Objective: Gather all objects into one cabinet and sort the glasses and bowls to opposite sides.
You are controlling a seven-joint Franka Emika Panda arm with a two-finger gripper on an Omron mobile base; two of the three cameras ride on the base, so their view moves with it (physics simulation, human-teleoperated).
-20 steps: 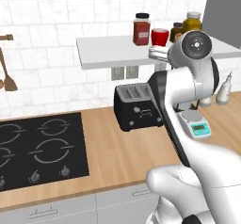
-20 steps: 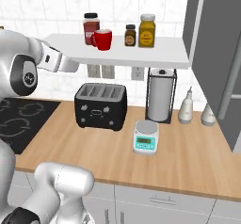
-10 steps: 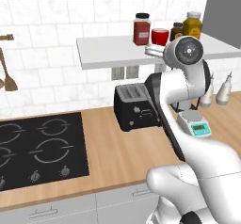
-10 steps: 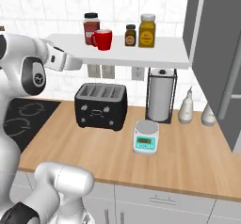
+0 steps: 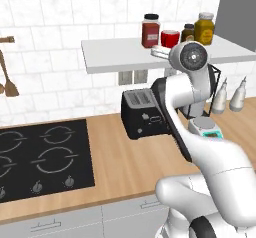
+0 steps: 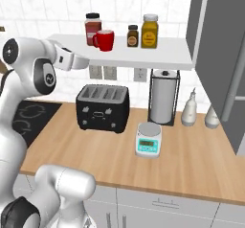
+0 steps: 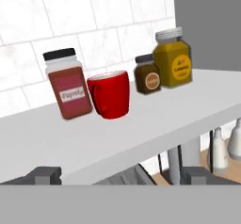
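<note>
Glossy red handled cup (image 7: 109,95) is sitting on the white tile-backed shelf (image 7: 141,124), beside the red-brown black-lidded jar (image 7: 68,84), with the small brown jar (image 7: 148,74) and big yellow jar (image 7: 173,58) on its other side. Over the last second the arm has been swinging in and rising toward the shelf edge; claw (image 7: 120,175) is facing the cup, jaws wide, holding nothing. Looks like approach for the first pick, nothing gathered yet. Below: wooden surface (image 6: 191,155) carrying black toaster (image 6: 102,108), teal-and-white scale (image 6: 148,141), paper-towel holder (image 6: 163,96), two white spray bottles (image 6: 190,109). Black hob (image 5: 42,154) alongside, white tiled wall behind.
</note>
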